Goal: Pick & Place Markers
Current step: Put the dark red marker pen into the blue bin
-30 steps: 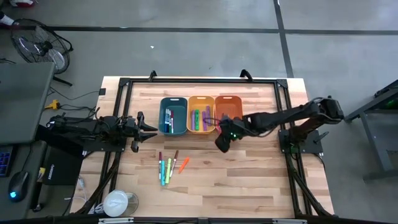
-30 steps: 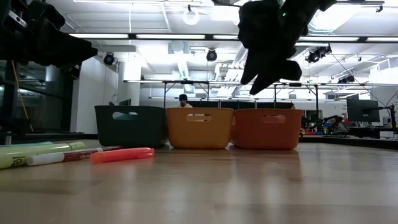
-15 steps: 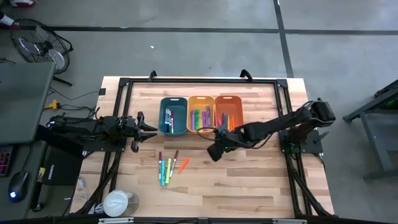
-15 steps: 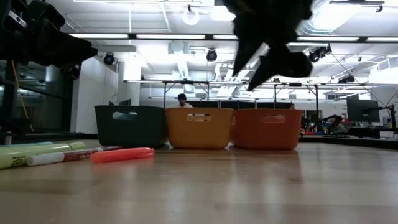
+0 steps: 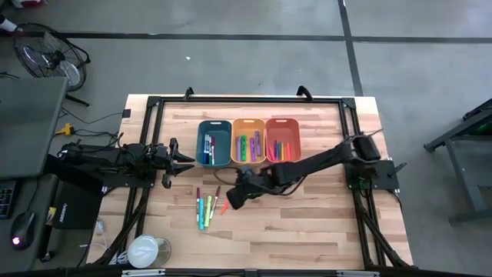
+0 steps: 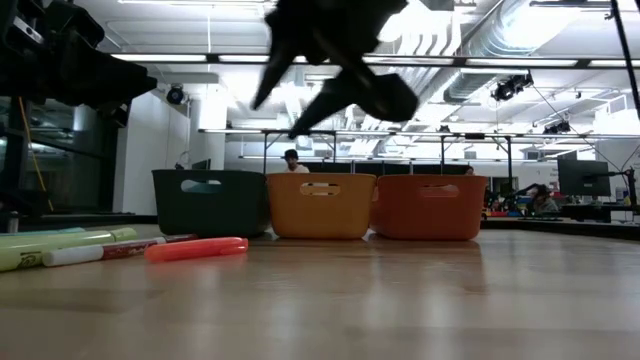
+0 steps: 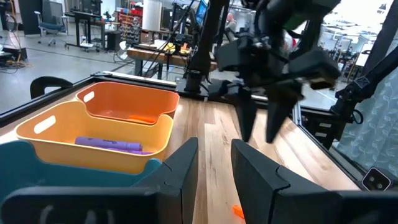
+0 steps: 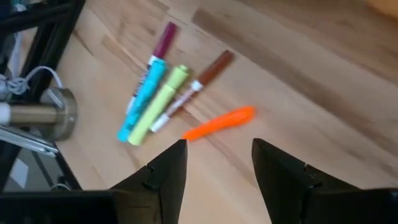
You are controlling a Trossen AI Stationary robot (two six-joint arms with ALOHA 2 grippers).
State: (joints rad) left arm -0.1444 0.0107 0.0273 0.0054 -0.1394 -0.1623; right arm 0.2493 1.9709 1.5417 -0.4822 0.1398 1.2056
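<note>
markers (image 5: pixel 207 206) lie loose on the table (image 5: pixel 307 223); right gripper (image 5: pixel 233 200), released, hovers at their 3 o'clock; left gripper (image 5: pixel 184 159) released.

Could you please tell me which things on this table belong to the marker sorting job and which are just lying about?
Part of the job:
- loose coloured markers on the wood
- orange marker
- teal plastic bin
- yellow-orange plastic bin
- orange plastic bin
- right gripper, open above the markers

Lying about:
- round white object at the table's corner
</note>
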